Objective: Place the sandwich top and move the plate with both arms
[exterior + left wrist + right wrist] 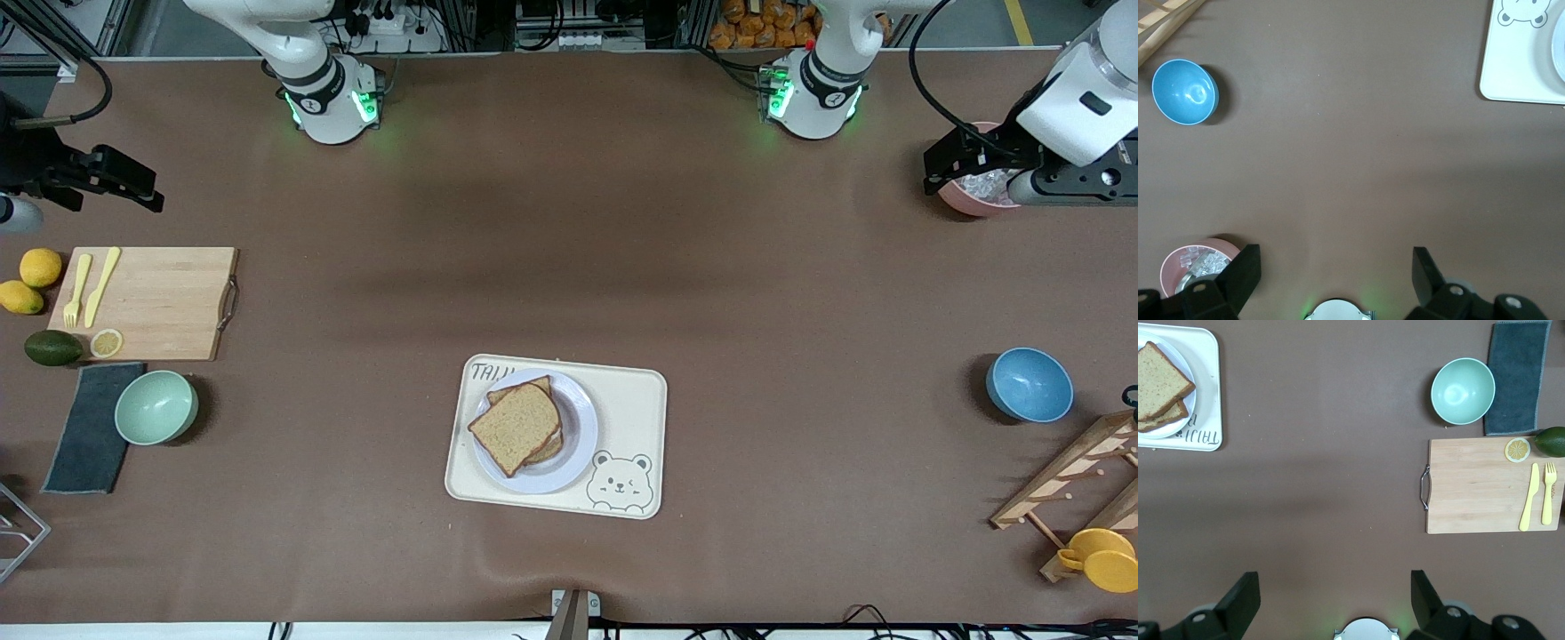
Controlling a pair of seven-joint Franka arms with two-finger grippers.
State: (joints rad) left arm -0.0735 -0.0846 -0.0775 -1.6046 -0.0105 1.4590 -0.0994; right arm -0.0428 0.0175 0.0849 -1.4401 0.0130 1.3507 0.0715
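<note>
Sandwich top (515,428) on plate (580,436), tray (636,418) print "TAIJ…" half hidden.
Lower centre of frame; left claw (956,163) over pink bowl (976,194), right claw (124,184) upper left, both wide open, empty.

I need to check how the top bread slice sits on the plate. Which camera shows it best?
The front view: the sandwich top is whole and unobstructed, lying on the plate. The right wrist view shows it cut off at the picture's edge. The left wrist view shows only a sliver of the plate, no bread.
</note>
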